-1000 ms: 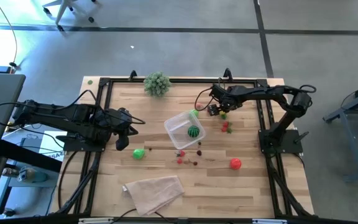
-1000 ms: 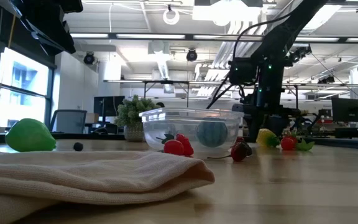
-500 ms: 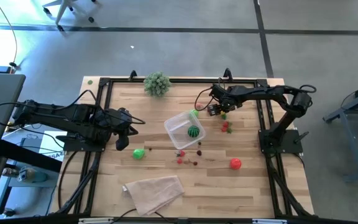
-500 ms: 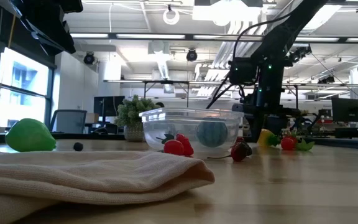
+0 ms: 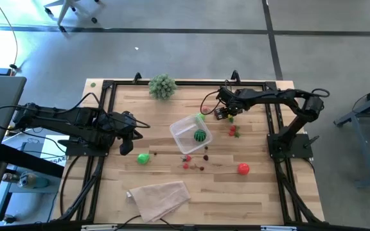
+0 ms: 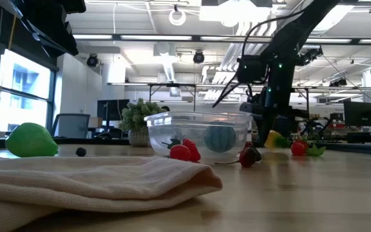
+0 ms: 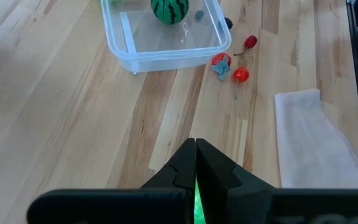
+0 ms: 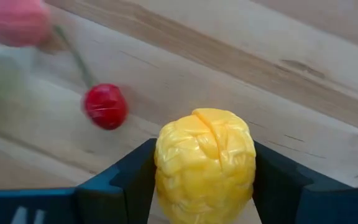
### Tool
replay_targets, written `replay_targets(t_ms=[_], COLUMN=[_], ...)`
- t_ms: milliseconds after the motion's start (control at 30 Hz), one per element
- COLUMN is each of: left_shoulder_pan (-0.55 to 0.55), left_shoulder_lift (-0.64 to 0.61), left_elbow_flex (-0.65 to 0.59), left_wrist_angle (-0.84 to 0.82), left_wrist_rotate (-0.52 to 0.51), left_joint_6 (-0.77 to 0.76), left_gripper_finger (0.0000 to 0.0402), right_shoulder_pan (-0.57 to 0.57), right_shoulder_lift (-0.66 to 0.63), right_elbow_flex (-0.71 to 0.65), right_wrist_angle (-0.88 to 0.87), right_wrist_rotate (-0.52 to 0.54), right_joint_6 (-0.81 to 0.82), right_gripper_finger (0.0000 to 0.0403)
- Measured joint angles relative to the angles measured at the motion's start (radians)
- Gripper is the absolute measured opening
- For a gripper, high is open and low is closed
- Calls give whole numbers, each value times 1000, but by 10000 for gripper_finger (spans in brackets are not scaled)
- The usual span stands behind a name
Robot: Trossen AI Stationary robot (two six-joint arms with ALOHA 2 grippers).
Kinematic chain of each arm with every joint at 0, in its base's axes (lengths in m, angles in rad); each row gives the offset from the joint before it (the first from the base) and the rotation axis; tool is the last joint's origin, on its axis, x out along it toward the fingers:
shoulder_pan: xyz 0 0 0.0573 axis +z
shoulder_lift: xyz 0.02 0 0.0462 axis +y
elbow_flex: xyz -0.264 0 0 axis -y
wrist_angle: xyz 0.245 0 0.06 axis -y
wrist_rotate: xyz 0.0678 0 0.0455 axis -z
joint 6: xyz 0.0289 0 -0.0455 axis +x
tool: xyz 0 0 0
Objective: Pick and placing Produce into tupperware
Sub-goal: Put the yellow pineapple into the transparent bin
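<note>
A yellow fruit (image 8: pixel 205 158) is clamped in the right gripper (image 5: pixel 222 113), just beside the tupperware (image 5: pixel 189 133), which holds a melon (image 5: pixel 200 135). The left gripper (image 7: pixel 196 163) is closed, empty, well apart.

- Container (image 5: pixel 190 133) is sitting at the table's (image 5: pixel 268 192) centre, holding a melon (image 5: pixel 200 135).
- Cloth (image 5: pixel 160 198) is lying near the front edge, left of centre.
- Plant ball (image 5: pixel 162 85) is standing at the far edge.
- Right gripper (image 5: pixel 225 113) is hanging just right of the container, gripping a corn piece (image 8: pixel 205 163).
- Left gripper (image 5: pixel 128 132) is waiting well left of the container.
</note>
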Motion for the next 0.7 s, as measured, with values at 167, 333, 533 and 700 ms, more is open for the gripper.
replay_targets(t_ms=[167,333,533,700], left_shoulder_pan=[0,0,0,0], left_shoulder_lift=[0,0,0,0], left_elbow_flex=[0,0,0,0], left_wrist_angle=[0,0,0,0], left_wrist_rotate=[0,0,0,0], left_joint_6=[0,0,0,0], left_gripper_finger=[1,1,1,1], right_shoulder_pan=[34,106,241,338], right_shoulder_lift=[-100,-232,-339,-328], right_elbow_flex=[0,0,1,2], right_wrist_angle=[-2,79,301,447], right_wrist_rotate=[34,35,-16,-26], right_joint_6=[-29,-151,-312,-368], right_gripper_finger=[204,204,204,204])
